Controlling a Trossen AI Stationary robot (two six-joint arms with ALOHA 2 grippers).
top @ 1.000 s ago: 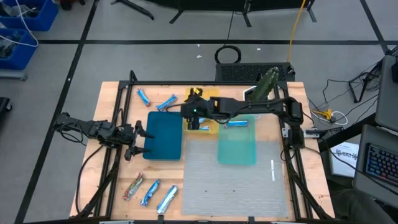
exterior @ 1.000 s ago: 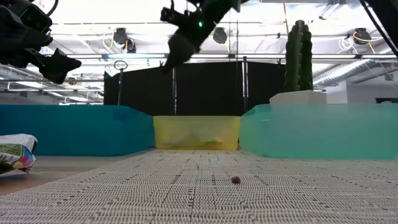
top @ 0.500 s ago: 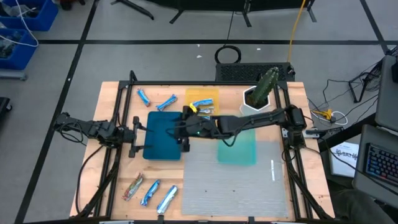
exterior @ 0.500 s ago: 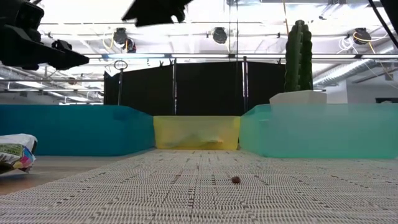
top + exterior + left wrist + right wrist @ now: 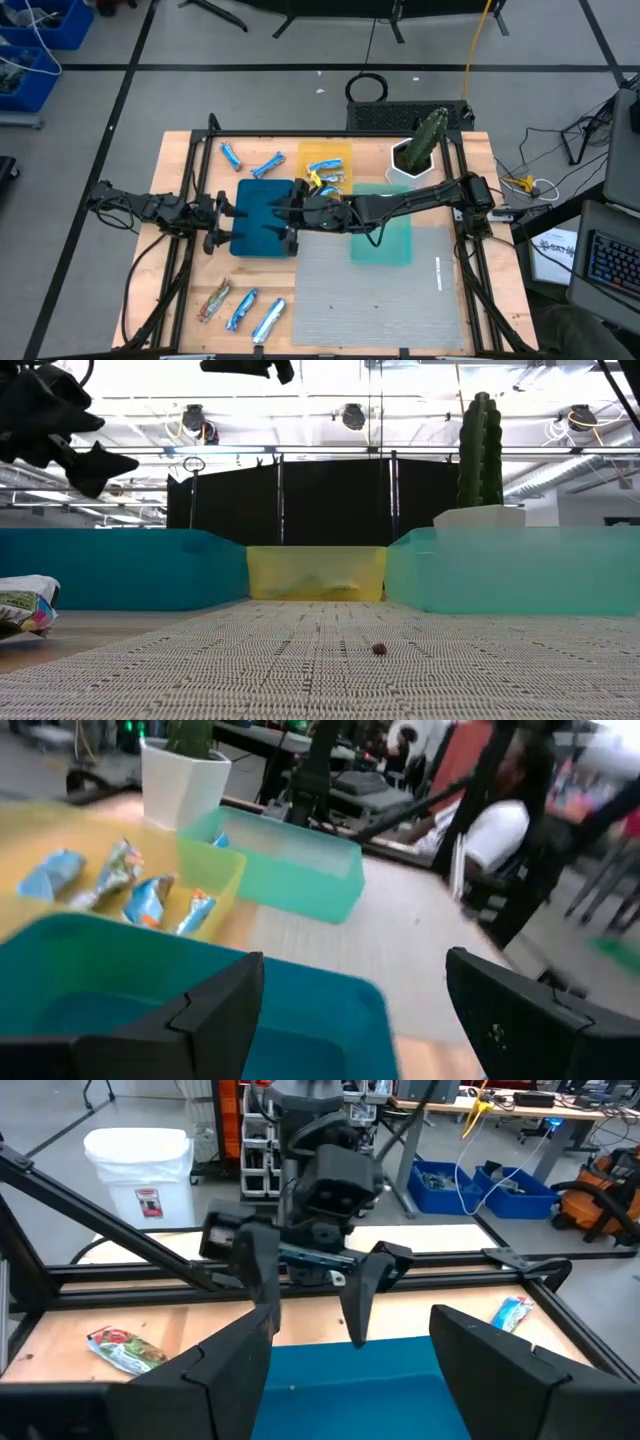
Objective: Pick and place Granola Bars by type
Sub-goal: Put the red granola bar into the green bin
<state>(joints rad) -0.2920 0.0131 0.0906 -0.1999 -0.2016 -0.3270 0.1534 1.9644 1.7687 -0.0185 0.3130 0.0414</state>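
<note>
Both grippers, left [image 5: 222, 222] and right [image 5: 288, 222], stand spread and empty over the blue tray [image 5: 262, 218], the right having left the yellow tray [image 5: 326, 152] after its drop.

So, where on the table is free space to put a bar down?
Free: the grey mat in front of the green tray. Crowded: over the blue tray, where the right claw and left claw face each other.
</note>
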